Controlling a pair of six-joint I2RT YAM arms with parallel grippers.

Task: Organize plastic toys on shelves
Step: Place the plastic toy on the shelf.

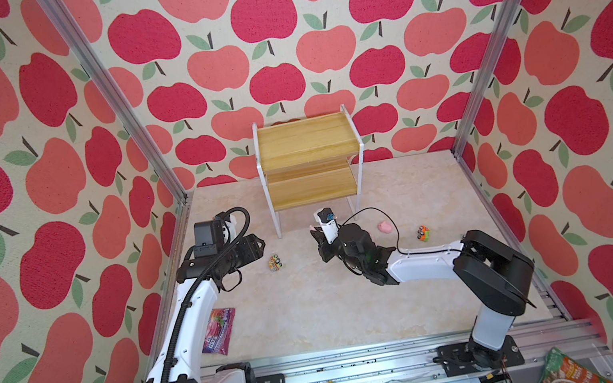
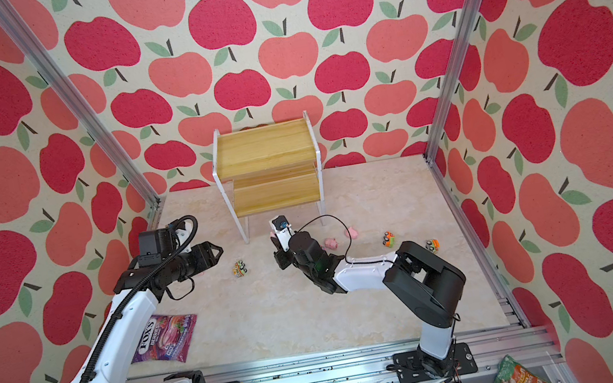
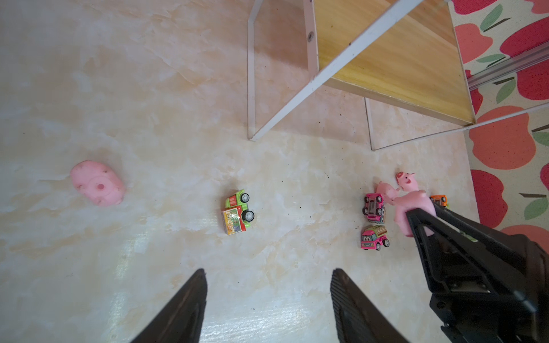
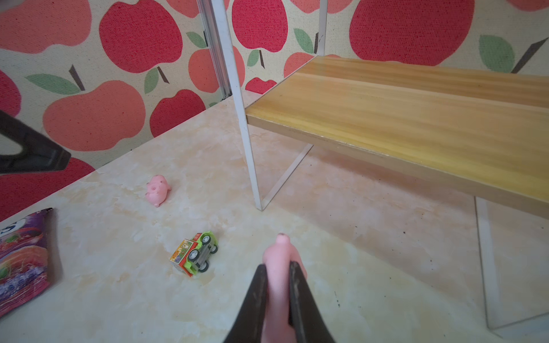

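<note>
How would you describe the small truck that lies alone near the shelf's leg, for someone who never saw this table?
Find the wooden shelf rack at the back. On the table before its left front leg lies a toy truck. It lies alone on its side, with a lime-green cab and orange picture box; other trucks are farther right.

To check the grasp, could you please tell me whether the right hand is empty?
No, the right hand is closed on a pink pig in the right wrist view.
</note>
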